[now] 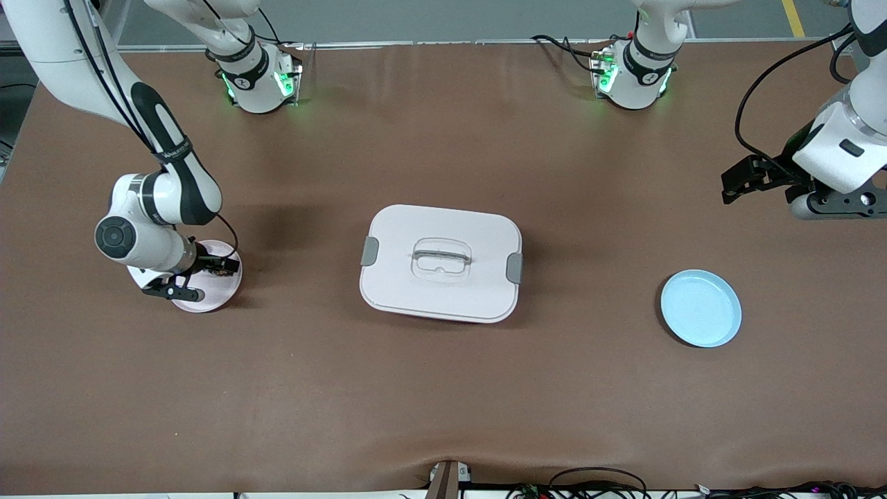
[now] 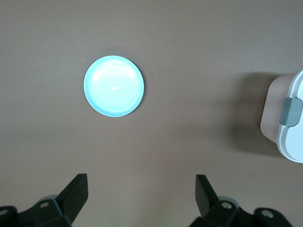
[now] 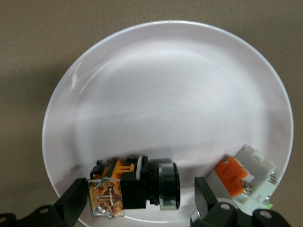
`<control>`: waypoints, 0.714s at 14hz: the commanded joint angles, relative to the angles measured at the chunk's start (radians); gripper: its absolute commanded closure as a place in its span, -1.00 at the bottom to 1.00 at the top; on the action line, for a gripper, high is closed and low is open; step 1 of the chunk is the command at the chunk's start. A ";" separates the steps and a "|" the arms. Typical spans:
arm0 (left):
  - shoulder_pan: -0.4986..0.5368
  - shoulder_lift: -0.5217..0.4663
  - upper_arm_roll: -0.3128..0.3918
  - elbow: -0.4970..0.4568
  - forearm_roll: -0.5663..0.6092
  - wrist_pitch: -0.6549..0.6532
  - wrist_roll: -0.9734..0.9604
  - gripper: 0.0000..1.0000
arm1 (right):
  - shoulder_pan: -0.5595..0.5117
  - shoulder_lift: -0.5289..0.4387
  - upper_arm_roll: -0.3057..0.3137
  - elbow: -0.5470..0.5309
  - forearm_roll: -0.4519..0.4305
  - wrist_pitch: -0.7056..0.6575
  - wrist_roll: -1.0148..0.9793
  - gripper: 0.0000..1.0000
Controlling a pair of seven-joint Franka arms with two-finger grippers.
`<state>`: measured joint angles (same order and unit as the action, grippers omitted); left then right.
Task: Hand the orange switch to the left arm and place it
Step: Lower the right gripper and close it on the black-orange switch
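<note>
The orange switch, a black blocky part with an orange end, lies on a pale pink plate at the right arm's end of the table. In the front view the switch is nearly hidden under the hand. My right gripper is low over the plate, open, one finger on each side of the switch. It also shows in the front view. My left gripper waits up in the air at the left arm's end, open and empty. The white box stands mid-table.
A small white piece with a red-orange end lies on the same pink plate beside the switch. An empty light blue plate sits toward the left arm's end, also in the left wrist view, as does a box corner.
</note>
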<state>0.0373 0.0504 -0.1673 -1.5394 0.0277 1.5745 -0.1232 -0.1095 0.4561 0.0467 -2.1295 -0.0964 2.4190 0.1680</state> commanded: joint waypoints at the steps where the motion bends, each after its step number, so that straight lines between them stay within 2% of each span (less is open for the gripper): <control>1: 0.004 -0.006 -0.008 0.004 -0.008 -0.005 -0.009 -1.00 | -0.015 0.007 0.013 0.008 -0.014 -0.001 0.018 -1.00; 2: 0.001 -0.003 -0.008 0.005 -0.009 -0.001 -0.010 -1.00 | -0.015 0.009 0.013 0.010 -0.014 -0.001 0.018 -0.85; 3: 0.001 -0.001 -0.008 0.007 -0.009 0.001 -0.009 -1.00 | -0.015 0.009 0.013 0.010 -0.014 -0.001 0.018 -0.58; 4: 0.003 0.000 -0.008 0.005 -0.009 0.001 -0.009 -1.00 | -0.012 0.009 0.013 0.010 -0.014 -0.003 0.018 -0.16; 5: 0.004 -0.001 -0.008 0.005 -0.009 0.001 -0.009 -1.00 | -0.010 0.009 0.013 0.010 -0.014 -0.003 0.018 0.10; 8: 0.010 -0.012 -0.006 0.005 -0.008 -0.001 -0.007 -1.00 | -0.006 0.009 0.013 0.013 -0.014 -0.009 0.007 0.63; 9: 0.013 -0.015 -0.004 0.013 -0.009 -0.001 -0.007 -1.00 | -0.004 0.007 0.015 0.014 -0.014 -0.015 0.004 0.72; 10: 0.015 -0.017 -0.003 0.013 -0.011 0.001 -0.007 -1.00 | -0.005 0.006 0.015 0.014 -0.014 -0.021 0.004 0.73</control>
<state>0.0411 0.0492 -0.1678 -1.5337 0.0277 1.5748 -0.1236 -0.1091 0.4561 0.0523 -2.1286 -0.0979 2.4159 0.1676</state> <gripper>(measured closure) 0.000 0.278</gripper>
